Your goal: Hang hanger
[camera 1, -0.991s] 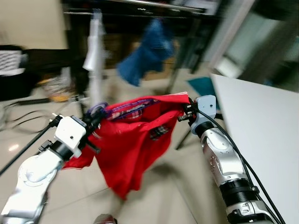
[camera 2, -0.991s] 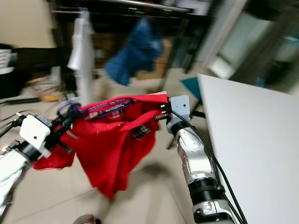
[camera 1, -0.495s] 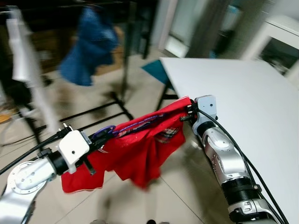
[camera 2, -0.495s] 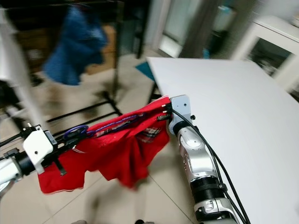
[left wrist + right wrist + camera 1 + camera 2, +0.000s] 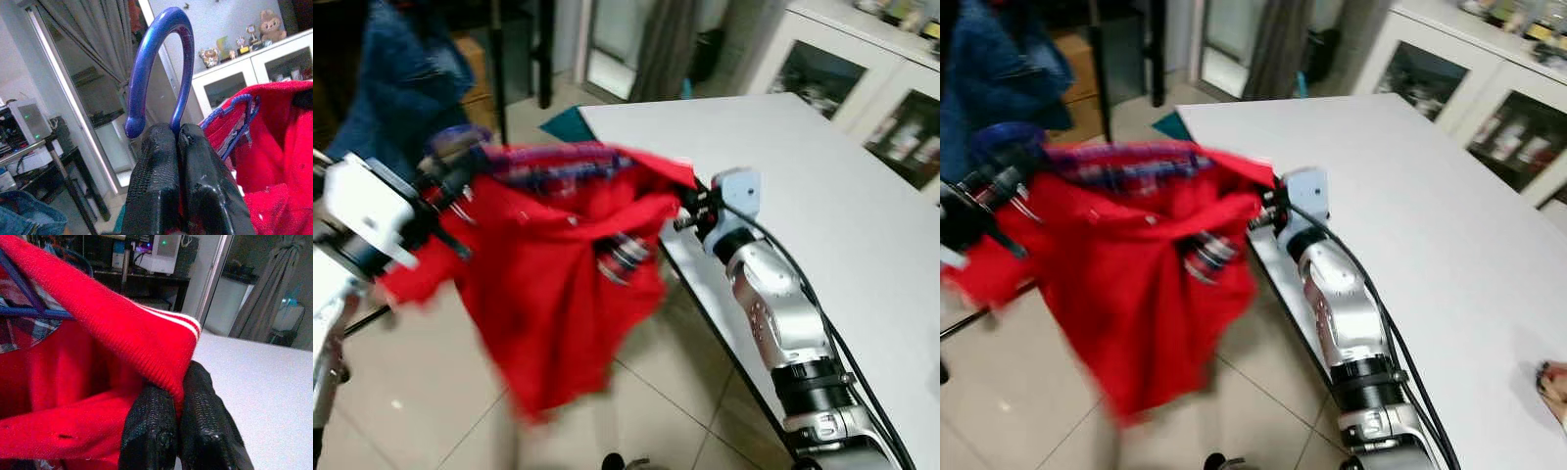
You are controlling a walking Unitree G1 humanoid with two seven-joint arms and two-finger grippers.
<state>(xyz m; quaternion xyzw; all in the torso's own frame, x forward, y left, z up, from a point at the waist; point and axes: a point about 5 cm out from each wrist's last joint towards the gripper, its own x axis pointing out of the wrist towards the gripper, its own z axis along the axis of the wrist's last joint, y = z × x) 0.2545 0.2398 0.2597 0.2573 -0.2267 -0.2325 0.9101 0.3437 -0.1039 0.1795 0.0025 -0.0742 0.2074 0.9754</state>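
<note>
This is a lived-in home. A large white table (image 5: pixel 1430 225) stands on a glossy tiled floor (image 5: pixel 411 392), with white glass-door cabinets (image 5: pixel 822 78) behind it, their tops lined with small trophies and a plush toy (image 5: pixel 266 22). Grey curtains (image 5: pixel 98 54) hang by a glass door, and blue denim clothes (image 5: pixel 401 78) hang nearby.

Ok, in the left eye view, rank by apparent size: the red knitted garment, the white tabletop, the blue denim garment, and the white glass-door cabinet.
1. White tabletop, largest.
2. Red knitted garment, close behind; nearness to the camera inflates it.
3 and 4. Blue denim garment and white glass-door cabinet: both cut off at the edges, too alike to rank.
</note>
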